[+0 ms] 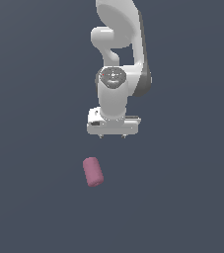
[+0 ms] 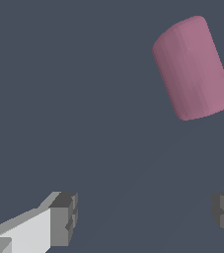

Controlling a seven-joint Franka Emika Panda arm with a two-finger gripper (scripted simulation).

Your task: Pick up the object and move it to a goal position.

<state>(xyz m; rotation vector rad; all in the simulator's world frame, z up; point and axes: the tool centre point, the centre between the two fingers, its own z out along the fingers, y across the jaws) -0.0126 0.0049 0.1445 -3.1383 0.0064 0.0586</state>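
The object [image 1: 93, 172] is a small dusty-pink cylinder lying on its side on the dark grey floor, slightly angled. It also fills a large part of the wrist view as the pink object [image 2: 192, 68]. My white gripper [image 1: 113, 136] hangs above the floor, a little behind the cylinder and toward the exterior view's right of it, not touching it. In the wrist view the gripper [image 2: 145, 217] is open, its two dark fingertips [image 2: 64, 217] wide apart with nothing between them. The cylinder lies outside the gap between the fingers.
The white arm [image 1: 118, 54] rises behind the gripper toward the top of the exterior view. A plain dark grey surface [image 1: 182, 197] surrounds the cylinder on every side.
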